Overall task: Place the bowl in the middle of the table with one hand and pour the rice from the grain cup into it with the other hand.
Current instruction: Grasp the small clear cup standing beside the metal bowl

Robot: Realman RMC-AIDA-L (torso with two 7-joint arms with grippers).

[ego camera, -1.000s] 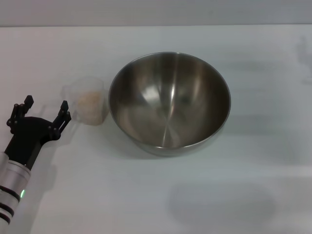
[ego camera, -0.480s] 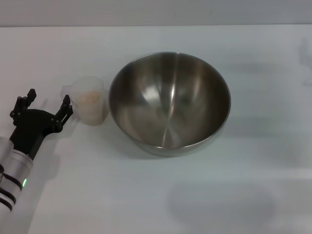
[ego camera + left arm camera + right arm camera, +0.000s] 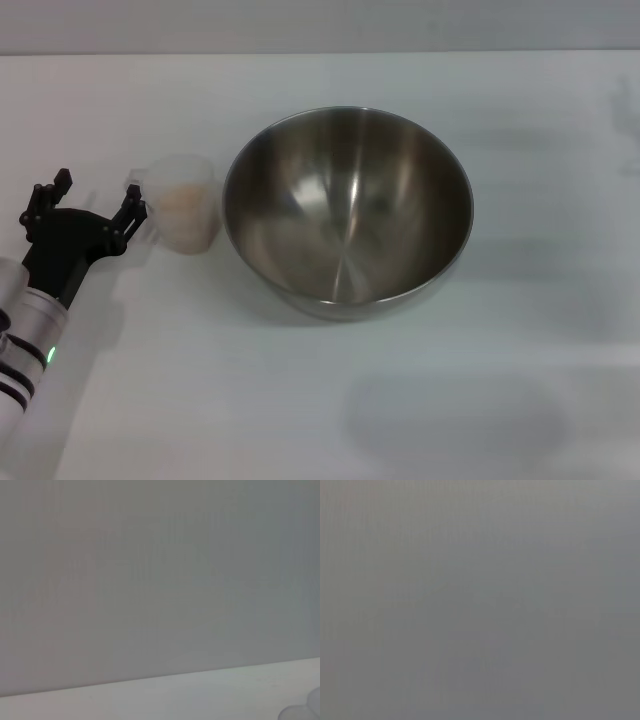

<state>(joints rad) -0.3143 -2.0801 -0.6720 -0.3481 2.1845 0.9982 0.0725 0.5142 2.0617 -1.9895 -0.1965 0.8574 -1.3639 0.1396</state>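
Observation:
The large steel bowl [image 3: 347, 208] stands upright near the middle of the white table [image 3: 450, 400], and its inside looks bare. The clear grain cup [image 3: 184, 203] stands upright just left of the bowl, with pale rice [image 3: 183, 199] in it and its short handle [image 3: 136, 183] pointing left. My left gripper [image 3: 94, 203] is open, low over the table just left of the cup, with one fingertip [image 3: 131, 210] beside the handle. A small part of the cup shows in the left wrist view [image 3: 305, 710]. My right gripper is out of view.
The table's far edge [image 3: 320, 53] runs across the top of the head view, against a grey wall. The right wrist view shows only plain grey.
My left gripper has moved forward and to the right toward the cup's handle, staying open. The bowl has not moved; the cup has shifted slightly toward the back.

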